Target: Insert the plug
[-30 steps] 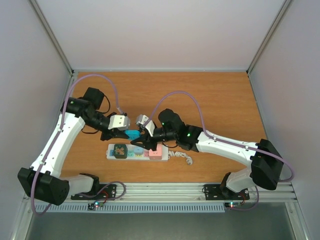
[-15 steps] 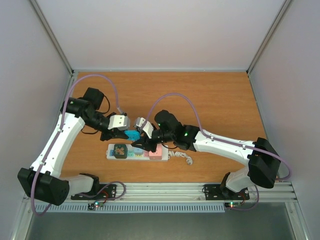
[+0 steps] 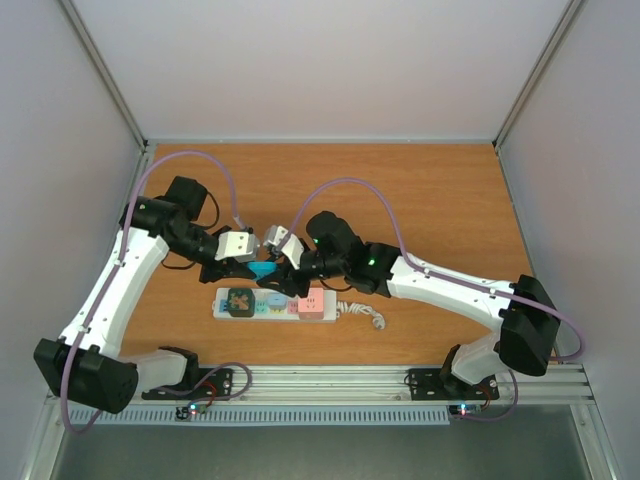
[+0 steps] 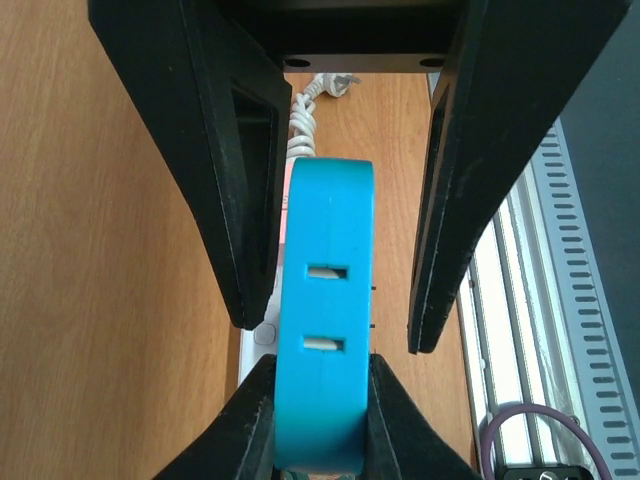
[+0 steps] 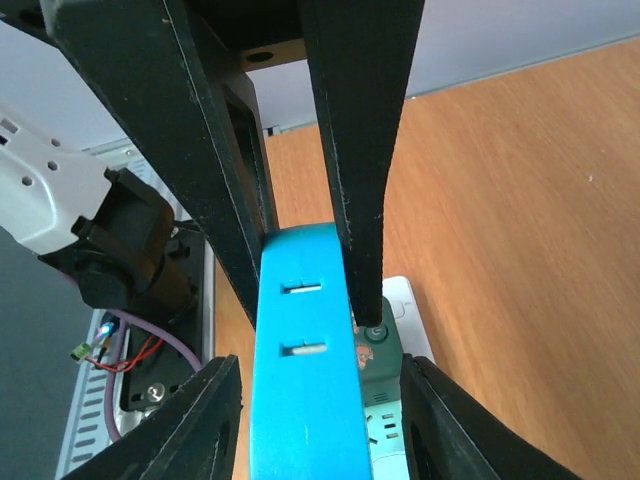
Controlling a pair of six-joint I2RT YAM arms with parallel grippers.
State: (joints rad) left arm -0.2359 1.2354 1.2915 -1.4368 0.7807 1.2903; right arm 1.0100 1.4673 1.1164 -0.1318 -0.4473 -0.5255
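Left gripper (image 5: pixel 308 300): its two fingers are closed onto the plug (image 5: pixel 305 385), one on each broad side. In the left wrist view we see the tips of these fingers (image 4: pixel 250 425) hugging the blue body.

Right gripper (image 4: pixel 335 333): its jaws are spread around the same plug. One finger (image 4: pixel 215 170) lies close along one side, and we see a clear gap on the other side. It is not gripping.

Count:
- Two arms and two grippers.
- One plug.
- One power strip (image 3: pixel 270 306).
- One coiled white cord (image 3: pixel 362 313).
- Two purple cables (image 3: pixel 190 158), one looping over each arm.

Plug: blue, flat and rounded at the end. In each wrist view a narrow face with two small slots is turned to the camera. The long axis runs in line with the fingers, so from one gripper toward the other. From above we see only a small teal patch between the two grippers, just beyond the far edge of the strip. Its height above the table (image 3: pixel 430 200) we cannot tell.

Around it:
- The strip lies lengthwise, left to right, on the wooden table, with a green section toward its left end and a pink one at the right.
- The cord trails off the pink end.
- From above, the right gripper's fingers overlap the middle of the strip and hide its far edge there.
- Both wrists crowd over the plug and cover most of it.
- A metal rail (image 3: pixel 330 378) runs along the near edge.
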